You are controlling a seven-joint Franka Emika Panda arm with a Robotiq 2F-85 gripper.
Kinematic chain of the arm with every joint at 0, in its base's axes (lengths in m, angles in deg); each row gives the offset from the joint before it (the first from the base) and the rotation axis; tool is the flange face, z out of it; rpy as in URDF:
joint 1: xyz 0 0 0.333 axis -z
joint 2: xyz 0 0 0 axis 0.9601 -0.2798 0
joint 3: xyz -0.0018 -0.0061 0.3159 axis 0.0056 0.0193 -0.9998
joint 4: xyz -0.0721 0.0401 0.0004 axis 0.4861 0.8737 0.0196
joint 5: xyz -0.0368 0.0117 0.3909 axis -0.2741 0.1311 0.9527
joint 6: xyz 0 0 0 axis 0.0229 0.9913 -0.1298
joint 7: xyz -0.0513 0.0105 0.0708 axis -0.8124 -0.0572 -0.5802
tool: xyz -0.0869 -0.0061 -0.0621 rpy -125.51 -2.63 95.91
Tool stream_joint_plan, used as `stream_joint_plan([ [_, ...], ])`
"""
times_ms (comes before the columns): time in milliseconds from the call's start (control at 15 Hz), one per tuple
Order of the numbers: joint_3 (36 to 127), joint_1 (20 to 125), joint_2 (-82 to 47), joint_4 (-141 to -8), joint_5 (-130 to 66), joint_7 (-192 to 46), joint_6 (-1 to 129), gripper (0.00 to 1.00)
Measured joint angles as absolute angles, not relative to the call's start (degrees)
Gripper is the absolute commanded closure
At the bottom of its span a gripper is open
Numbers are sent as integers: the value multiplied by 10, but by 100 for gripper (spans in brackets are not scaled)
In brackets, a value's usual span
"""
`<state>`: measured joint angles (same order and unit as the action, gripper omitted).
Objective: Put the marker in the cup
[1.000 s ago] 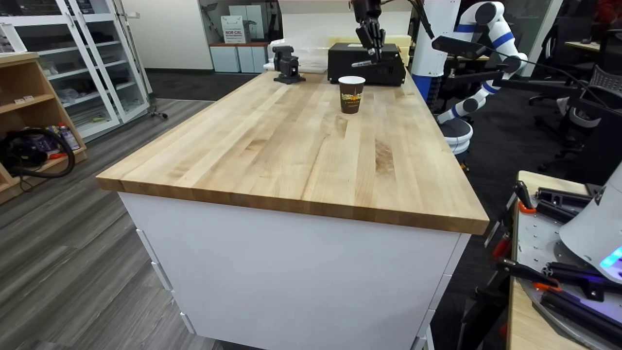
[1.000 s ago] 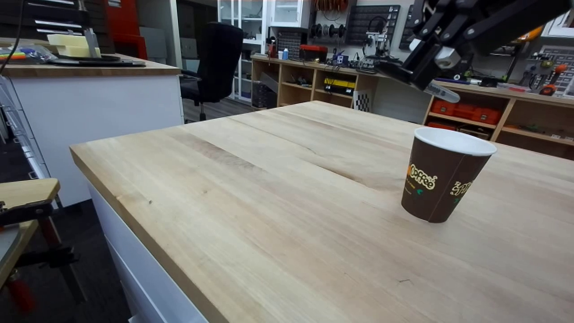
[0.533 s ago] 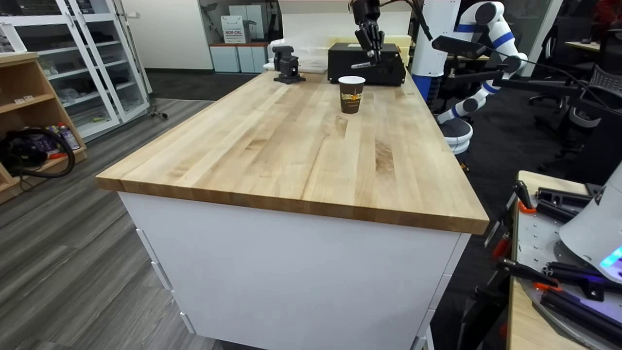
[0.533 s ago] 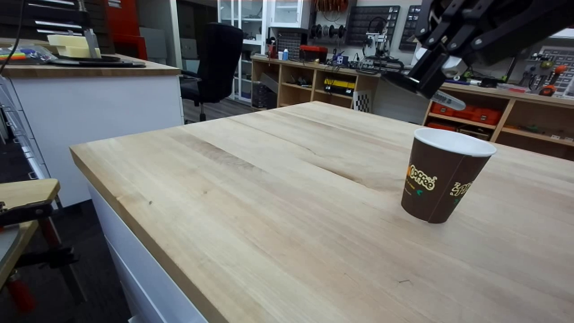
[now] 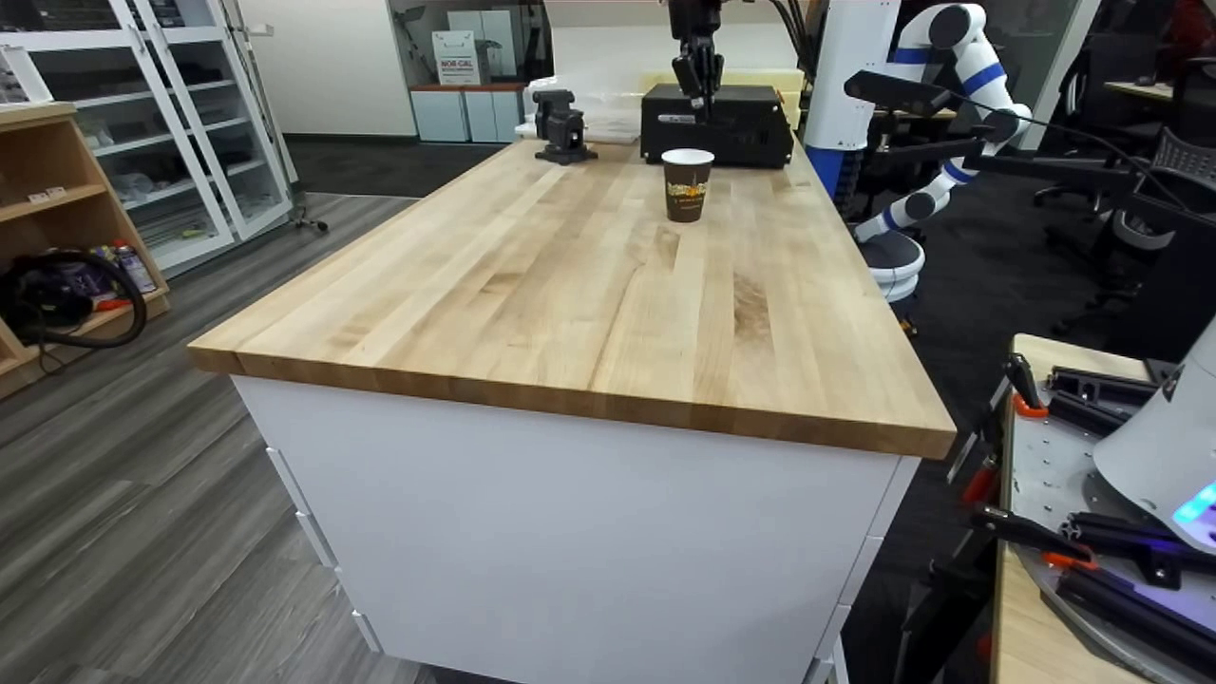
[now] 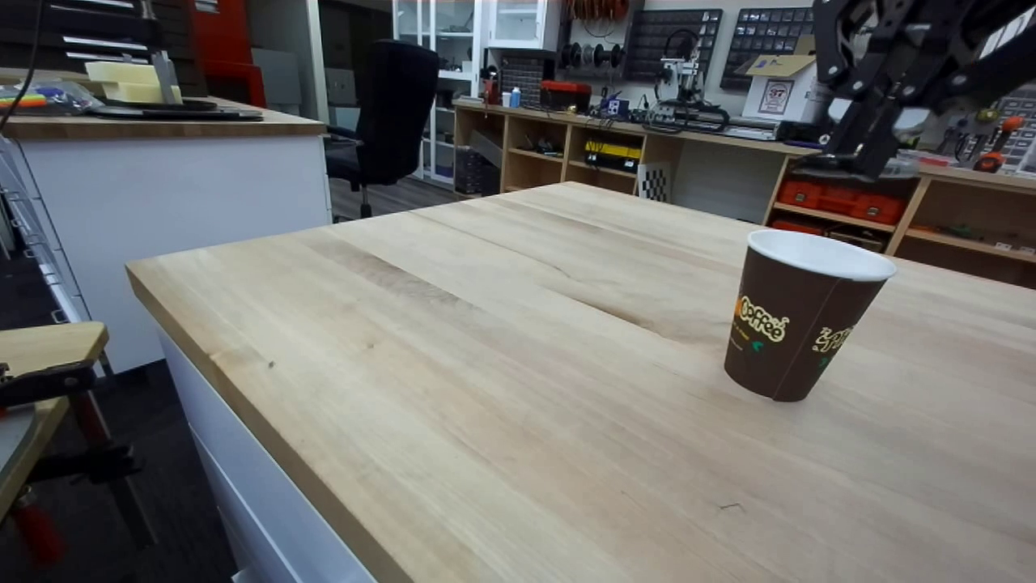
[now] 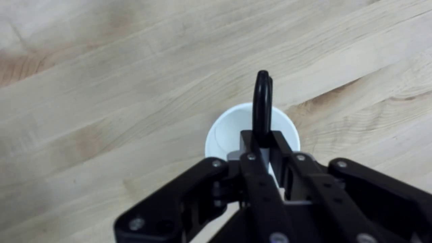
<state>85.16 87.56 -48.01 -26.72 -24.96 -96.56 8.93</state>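
since the last frames my black two-finger gripper has shifted sideways, clamped on a thin, black-ended marker. the marker's long axis runs nearly straight up the wrist view, black end toward the top, held higher than and apart from a white-rimmed, dark-brown tapering paper cup. i count one of each; the cup stands upright on a pale wooden tabletop, its white inside partly hidden by my gripper.

pale wooden tabletop, grey plank floor, glass-doored white cabinet, plain white wall, black office chair
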Motion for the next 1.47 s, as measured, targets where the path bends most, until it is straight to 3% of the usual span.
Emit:
stream_joint_plan([
  [267, 851, 851, -463, -286, -268, -991, 223, 93],
  [733, 823, 870, -380, -430, -186, -1064, 454, 93],
  [1467, 792, 895, -259, -697, -75, -1160, 554, 93],
])
